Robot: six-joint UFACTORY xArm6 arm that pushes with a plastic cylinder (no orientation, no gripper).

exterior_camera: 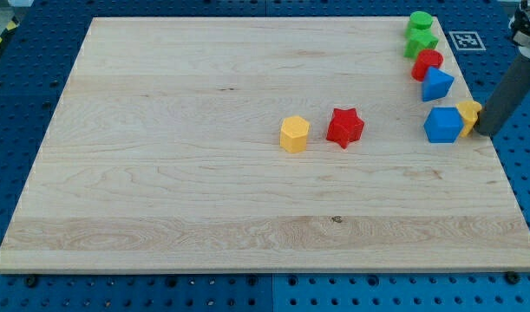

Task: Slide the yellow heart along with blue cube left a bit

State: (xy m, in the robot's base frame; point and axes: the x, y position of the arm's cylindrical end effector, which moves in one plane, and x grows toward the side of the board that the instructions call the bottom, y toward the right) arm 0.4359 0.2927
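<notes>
The blue cube sits near the board's right edge. The yellow heart touches its right side and is partly hidden behind it. My dark rod comes down from the view's upper right, and my tip rests just right of the yellow heart, touching or almost touching it.
A yellow hexagonal block and a red star lie mid-board. Up the right side stand a blue triangular block, a red block, a green star and a green cylinder. The board's right edge is close by.
</notes>
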